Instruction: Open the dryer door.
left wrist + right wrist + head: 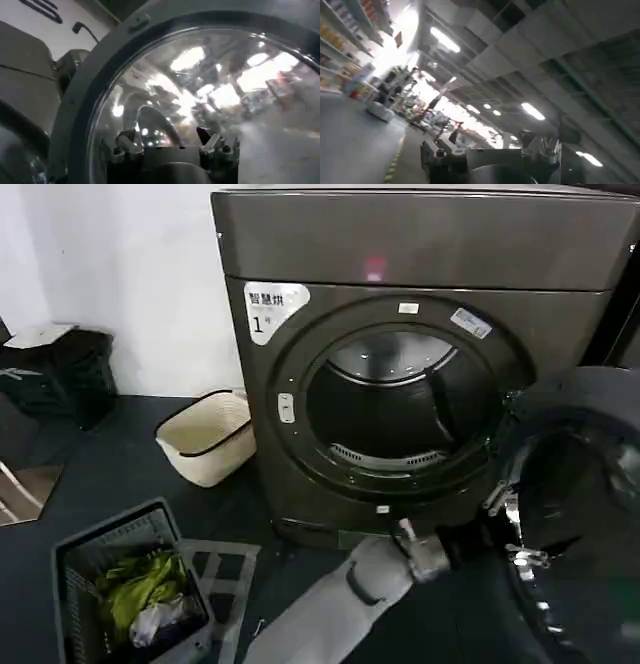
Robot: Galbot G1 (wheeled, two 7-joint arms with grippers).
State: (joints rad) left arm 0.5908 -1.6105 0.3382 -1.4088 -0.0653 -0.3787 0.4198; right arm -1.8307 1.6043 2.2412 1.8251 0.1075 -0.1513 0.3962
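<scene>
Reaching across low, the left gripper (500,519) sat against the dryer door (580,504), its fingers spread facing the glass. That door had swung wide to the right of the dryer (420,364), drum exposed; opening looked essentially done.

The dryer door (575,514) hangs open right of the dryer (420,364).
</scene>
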